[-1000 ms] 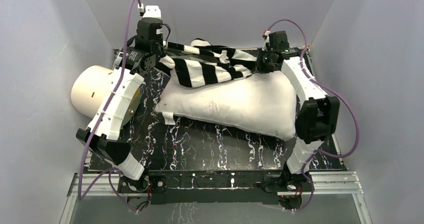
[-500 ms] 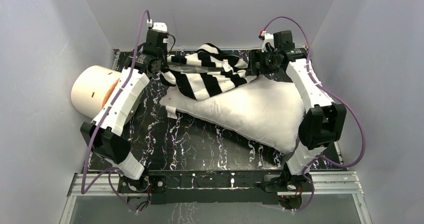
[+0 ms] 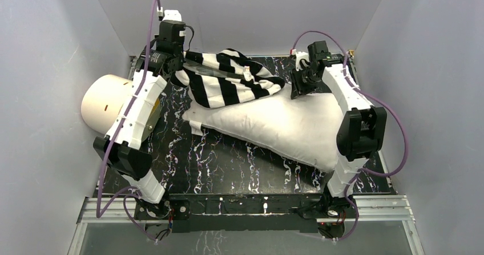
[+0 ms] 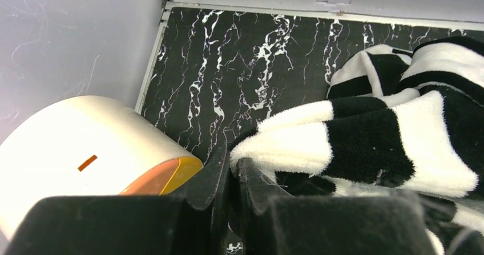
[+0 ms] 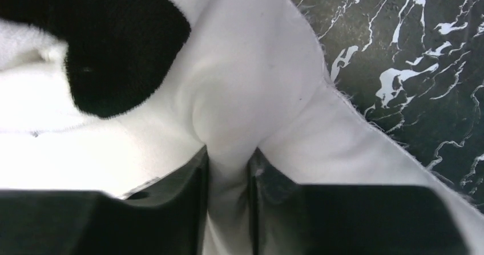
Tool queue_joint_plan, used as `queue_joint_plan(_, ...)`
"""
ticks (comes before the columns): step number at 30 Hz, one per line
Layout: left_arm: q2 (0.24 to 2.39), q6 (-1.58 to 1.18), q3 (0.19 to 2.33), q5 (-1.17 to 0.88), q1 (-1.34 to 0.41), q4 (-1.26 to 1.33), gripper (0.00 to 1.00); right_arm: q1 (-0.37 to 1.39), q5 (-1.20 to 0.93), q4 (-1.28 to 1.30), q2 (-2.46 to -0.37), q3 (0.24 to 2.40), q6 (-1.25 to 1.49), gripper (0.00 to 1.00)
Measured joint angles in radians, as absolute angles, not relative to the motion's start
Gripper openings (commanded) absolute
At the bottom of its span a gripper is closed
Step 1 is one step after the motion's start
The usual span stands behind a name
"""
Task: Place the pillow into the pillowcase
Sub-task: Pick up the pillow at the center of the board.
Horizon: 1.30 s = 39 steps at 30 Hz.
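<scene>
Pillow (image 3: pixel 274 126) is lying across the marbled table (image 3: pixel 228 169), pillowcase (image 3: pixel 228 84) draping over its far edge | left gripper (image 4: pixel 233 166) is pinching the pillowcase's edge; right gripper (image 5: pixel 228 161) is pinching the pillow's far corner

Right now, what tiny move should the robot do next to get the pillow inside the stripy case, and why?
Probably the right gripper should lift the corner of the pillow pinched between its fingers and nudge it toward the pillowcase. The pillow lies outside the pillowcase, partly under it, and the left gripper is clamped on the pillowcase's edge.
</scene>
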<state>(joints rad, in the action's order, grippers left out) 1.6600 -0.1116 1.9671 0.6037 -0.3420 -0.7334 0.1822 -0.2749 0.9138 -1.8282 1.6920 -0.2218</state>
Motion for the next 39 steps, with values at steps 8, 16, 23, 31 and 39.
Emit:
queue_joint_plan(8, 1.673, -0.112, 1.938, 0.606, -0.34, -0.741, 0.02, 0.081, -0.188, 0.844, -1.785, 1.672, 0.149, 0.0)
queue_joint_plan(16, 1.663, -0.114, 1.883, 0.614, -0.323, -0.741, 0.02, -0.056, -0.075, 0.711, -1.41, 1.395, 0.344, 0.45)
queue_joint_plan(23, 1.64, -0.136, 1.801, 0.525, -0.319, -0.737, 0.02, 0.115, -0.217, 0.802, -1.583, 1.584, -0.015, 0.99)
queue_joint_plan(31, 1.596, -0.168, 1.698, 0.434, -0.316, -0.73, 0.02, 0.291, -0.263, 0.788, -1.647, 1.615, -0.378, 0.98)
queue_joint_plan(39, 1.614, -0.183, 1.737, 0.476, -0.305, -0.751, 0.0, 0.3, -0.239, 0.81, -1.842, 1.657, -0.443, 0.1)
